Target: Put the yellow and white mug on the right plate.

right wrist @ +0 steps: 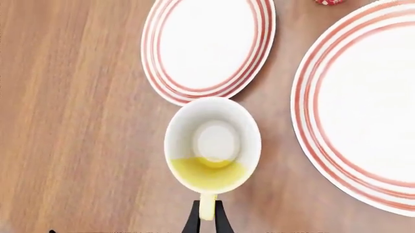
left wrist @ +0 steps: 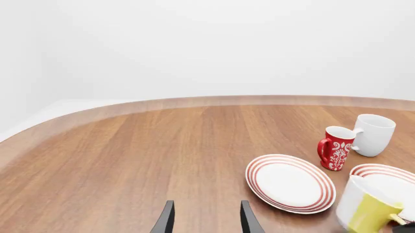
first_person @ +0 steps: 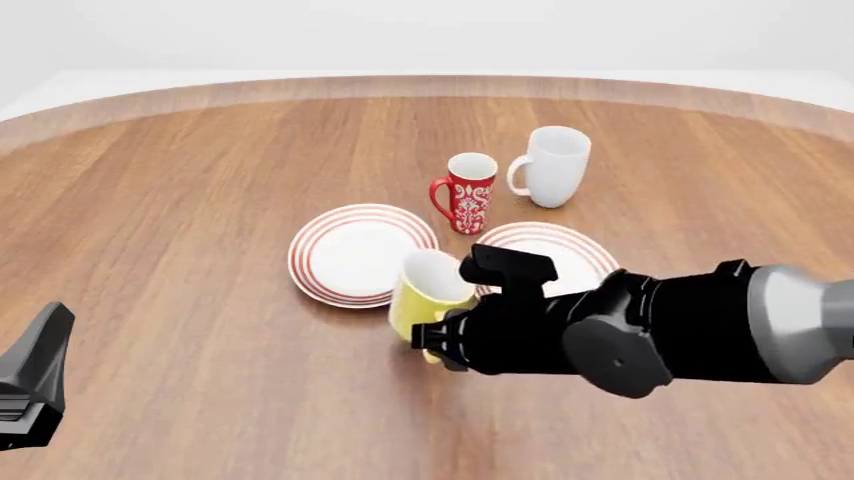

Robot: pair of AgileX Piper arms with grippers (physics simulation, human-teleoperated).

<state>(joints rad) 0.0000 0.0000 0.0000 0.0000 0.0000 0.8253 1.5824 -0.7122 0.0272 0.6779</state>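
Two striped plates lie side by side on the wooden table (first_person: 160, 200), and the yellow and white mug (first_person: 430, 292) stands upright on the wood just in front of the gap between them, close to both rims and resting on neither. Seen from the right wrist camera, the mug's white interior faces up and its yellow handle (right wrist: 207, 206) points back between the fingers (right wrist: 192, 219) of the right gripper (right wrist: 207, 221), which are pressed against the handle from both sides. In the front view that gripper (first_person: 443, 345) sits low at the mug's right side, its black arm stretching away toward the right plate's (first_person: 577, 252) near edge and covering part of it. The left plate (first_person: 350, 254) lies just beside the mug on the other side. Behind the mug, past the plates, stands a red white-patterned mug (first_person: 467, 192), and a bigger white mug (first_person: 553, 165) is next to it, farther still. The left gripper (left wrist: 206, 219) hovers well apart from the mug over bare wood, its two fingers spread with nothing between them.
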